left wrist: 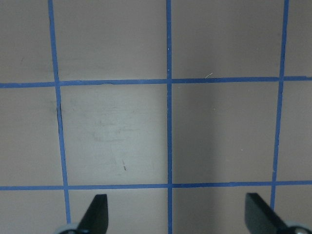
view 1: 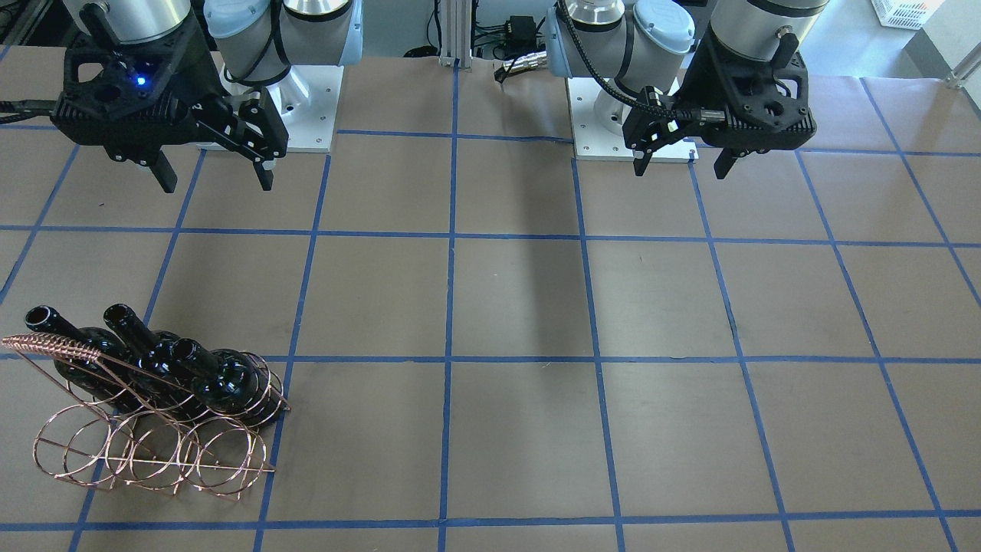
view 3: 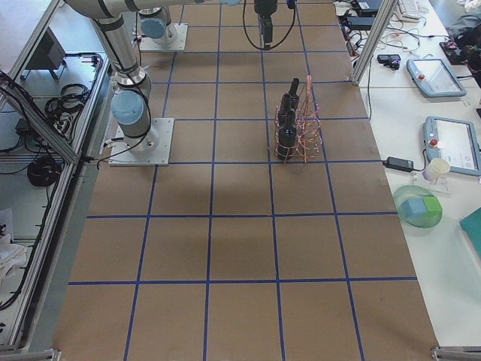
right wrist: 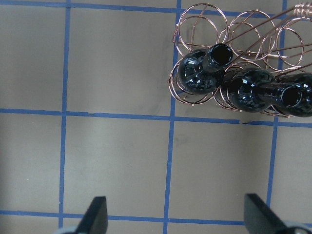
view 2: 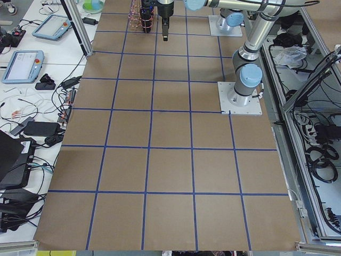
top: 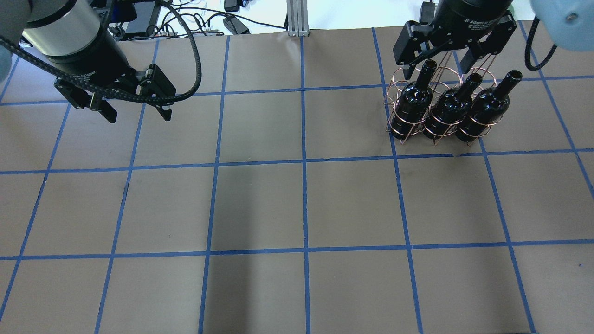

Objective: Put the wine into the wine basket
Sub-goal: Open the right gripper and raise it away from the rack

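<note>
Shows jaws parted and empty on both the right gripper [view 1: 214, 182] and the left gripper [view 1: 682, 165], held clear of the gridded table [view 1: 521, 307]. Finds all three wine bottles [top: 446, 110] seated neck-up, side by side, in the copper wire basket [view 1: 153, 458] on the right arm's side, apart from either gripper. Judged heavy, rigid, slick and breakable: best taken squarely around the narrow neck below the lip, firmly, without jolts.
</note>
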Controlling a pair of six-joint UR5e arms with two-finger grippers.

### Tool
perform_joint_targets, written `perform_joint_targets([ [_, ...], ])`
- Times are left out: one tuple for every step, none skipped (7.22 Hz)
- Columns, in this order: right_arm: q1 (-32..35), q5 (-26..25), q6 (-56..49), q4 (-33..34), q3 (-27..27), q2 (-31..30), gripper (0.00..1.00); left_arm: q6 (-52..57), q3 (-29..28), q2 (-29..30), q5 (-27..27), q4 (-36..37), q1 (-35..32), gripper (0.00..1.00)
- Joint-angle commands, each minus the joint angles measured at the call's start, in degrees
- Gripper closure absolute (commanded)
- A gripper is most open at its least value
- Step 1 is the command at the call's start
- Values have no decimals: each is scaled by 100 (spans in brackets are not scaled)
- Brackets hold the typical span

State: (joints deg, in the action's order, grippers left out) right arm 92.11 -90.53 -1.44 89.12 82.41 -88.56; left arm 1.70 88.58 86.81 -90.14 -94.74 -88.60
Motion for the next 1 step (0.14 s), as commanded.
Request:
perform_joint_targets([
  [0,-26,3,18,3,-4,0,-11,1,3,-4,-1,0,0],
])
